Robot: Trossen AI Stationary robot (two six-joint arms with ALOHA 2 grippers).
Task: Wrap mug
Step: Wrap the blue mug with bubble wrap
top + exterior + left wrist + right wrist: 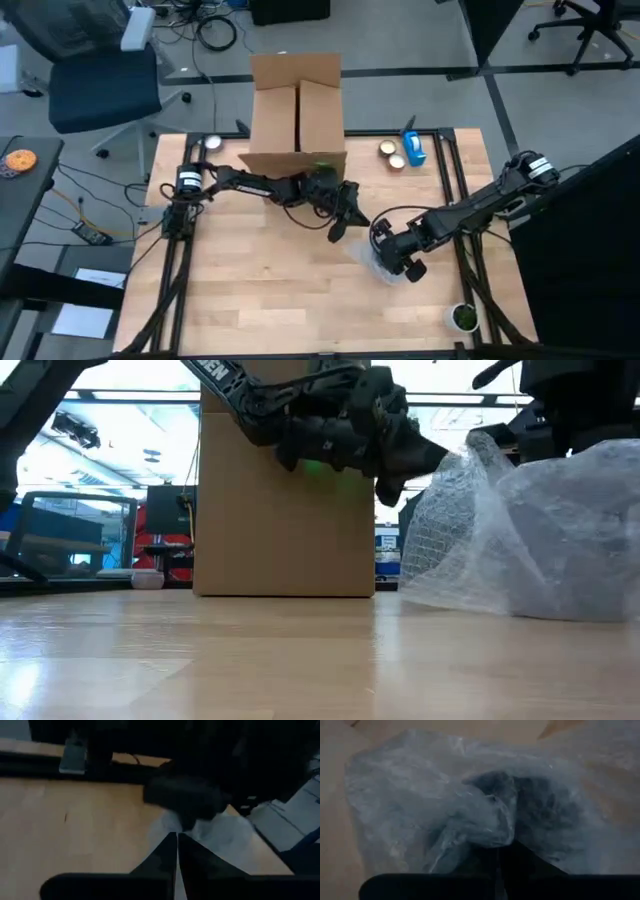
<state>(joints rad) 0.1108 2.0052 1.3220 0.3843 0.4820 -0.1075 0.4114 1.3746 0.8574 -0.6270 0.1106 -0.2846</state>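
Bubble wrap [540, 540] under right tool [392, 256], probably closed, left tool [338, 232] closed beside

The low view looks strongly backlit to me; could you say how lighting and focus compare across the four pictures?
Low view: bright windows silhouette the cardboard box. Left wrist view: dim and soft, dark arm over the bubble wrap. Right wrist view: wrap fills it, hazy. High view: evenly lit.

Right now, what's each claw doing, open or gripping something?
Left gripper: shut, holding nothing visible.
Right gripper: shut on the bubble wrap.
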